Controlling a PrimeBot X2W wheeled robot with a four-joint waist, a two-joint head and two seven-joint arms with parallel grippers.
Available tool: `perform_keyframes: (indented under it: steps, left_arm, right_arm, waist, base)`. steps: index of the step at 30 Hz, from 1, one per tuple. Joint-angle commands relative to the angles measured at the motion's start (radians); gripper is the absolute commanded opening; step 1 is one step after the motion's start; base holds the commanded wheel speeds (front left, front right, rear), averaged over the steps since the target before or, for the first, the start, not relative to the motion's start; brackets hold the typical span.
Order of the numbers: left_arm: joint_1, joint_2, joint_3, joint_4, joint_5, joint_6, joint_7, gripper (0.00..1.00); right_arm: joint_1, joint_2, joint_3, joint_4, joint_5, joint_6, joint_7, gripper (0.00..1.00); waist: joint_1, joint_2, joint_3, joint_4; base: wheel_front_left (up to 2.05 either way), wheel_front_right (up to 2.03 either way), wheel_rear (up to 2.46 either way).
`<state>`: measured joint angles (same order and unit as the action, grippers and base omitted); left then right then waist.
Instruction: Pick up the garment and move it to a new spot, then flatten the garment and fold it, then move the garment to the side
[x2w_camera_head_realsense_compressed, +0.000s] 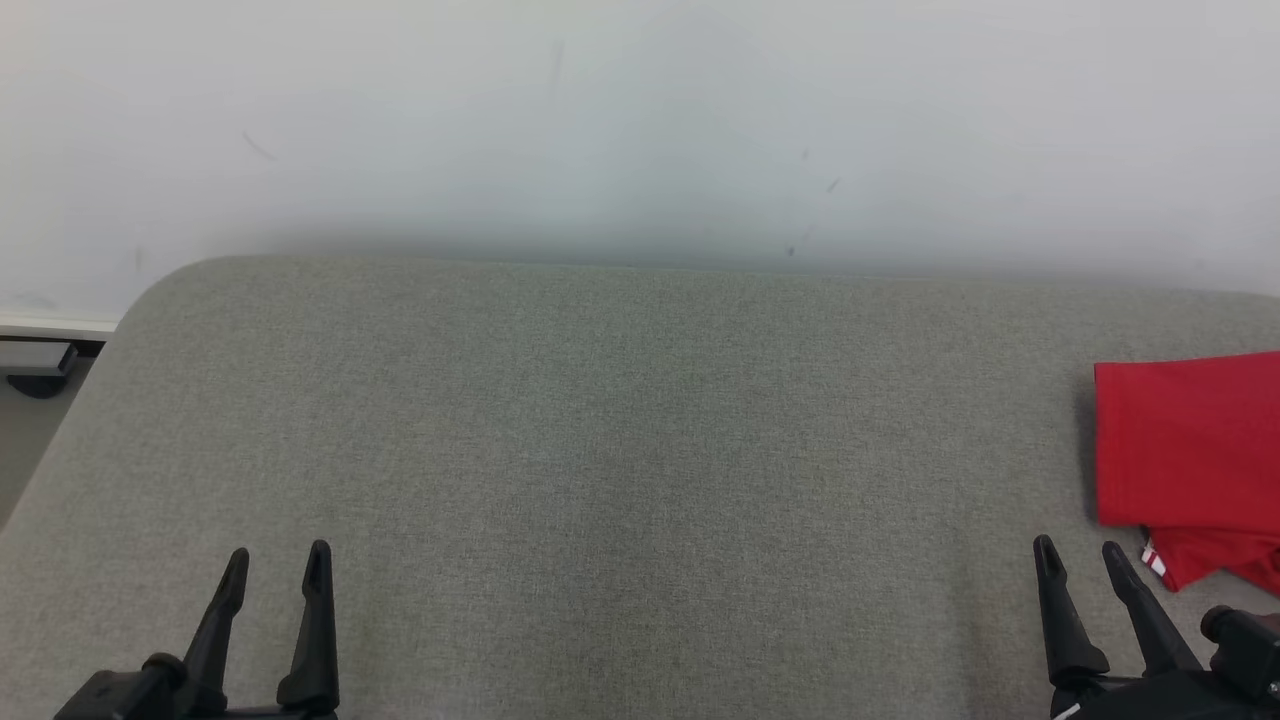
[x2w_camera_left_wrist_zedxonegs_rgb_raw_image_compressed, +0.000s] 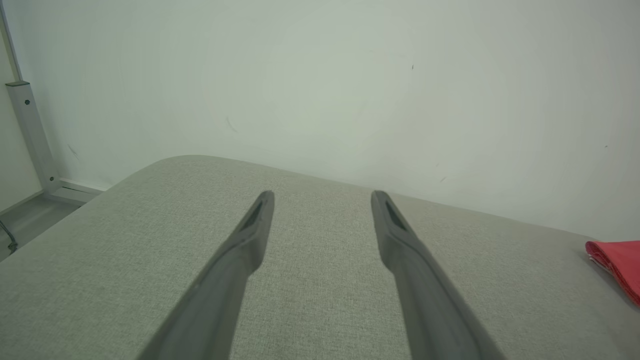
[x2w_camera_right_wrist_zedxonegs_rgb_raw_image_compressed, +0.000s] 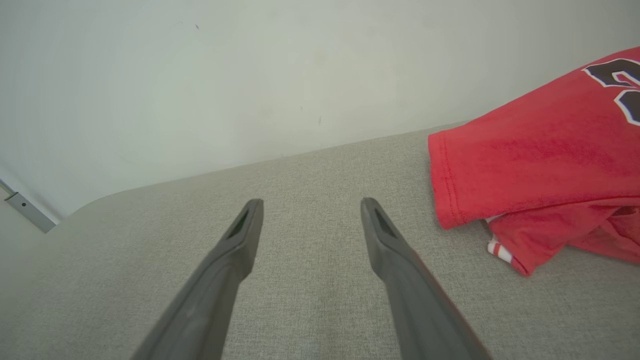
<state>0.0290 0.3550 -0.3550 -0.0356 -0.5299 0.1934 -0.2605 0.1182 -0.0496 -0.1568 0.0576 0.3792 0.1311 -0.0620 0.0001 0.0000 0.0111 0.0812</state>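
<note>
Your left gripper (x2w_camera_head_realsense_compressed: 278, 562) and right gripper (x2w_camera_head_realsense_compressed: 1078, 555) both hover empty with fingers spread over the grey table (x2w_camera_head_realsense_compressed: 620, 420), the folded red shirt (x2w_camera_head_realsense_compressed: 1190, 450) lying just right of the right one.

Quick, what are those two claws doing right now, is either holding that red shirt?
Left claw: open, holding nothing.
Right claw: open, holding nothing; the red jersey lies beside it, not gripped.

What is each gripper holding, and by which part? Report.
Nothing is held. The left gripper and the right gripper both stand open and empty above the grey table; the red garment lies untouched to the right gripper's right.
</note>
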Motion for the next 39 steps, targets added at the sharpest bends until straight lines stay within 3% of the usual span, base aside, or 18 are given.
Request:
perform_keyframes:
  steps: [1,3,4,11,39]
  left_arm:
    - [0.007,-0.001,0.009,0.003,0.005,0.000,-0.005,1.00]
    - [0.007,-0.004,0.013,0.006,0.004,0.003,-0.005,1.00]
    - [0.003,-0.009,0.009,0.006,0.002,0.001,0.000,0.00]
    - [0.022,-0.044,-0.010,0.055,-0.003,-0.001,0.006,0.00]
    - [-0.061,-0.129,0.098,0.155,-0.387,-0.113,0.102,0.00]
  right_arm:
    - [0.010,-0.003,-0.006,-0.005,0.013,-0.001,0.000,1.00]
    - [0.011,-0.003,-0.008,-0.006,0.012,-0.001,0.002,1.00]
    - [0.007,0.000,-0.006,-0.002,0.002,0.000,0.002,0.00]
    - [0.024,0.014,-0.002,0.054,0.006,0.000,0.003,0.00]
    - [-0.048,0.007,-0.038,0.083,0.428,0.000,0.087,0.00]
  waist:
    - [-0.0001,0.0000,0.003,-0.002]
    - [-0.0001,0.0000,0.004,-0.002]
    - [0.0000,0.0000,0.004,-0.002]
    - [0.0000,0.0000,0.005,-0.003]
    - [0.0000,0.0000,0.002,-0.021]
  base:
    - [0.00,0.00,0.00]
    - [0.00,0.00,0.00]
    - [0.00,0.00,0.00]
    - [0.00,0.00,0.00]
    - [0.00,0.00,0.00]
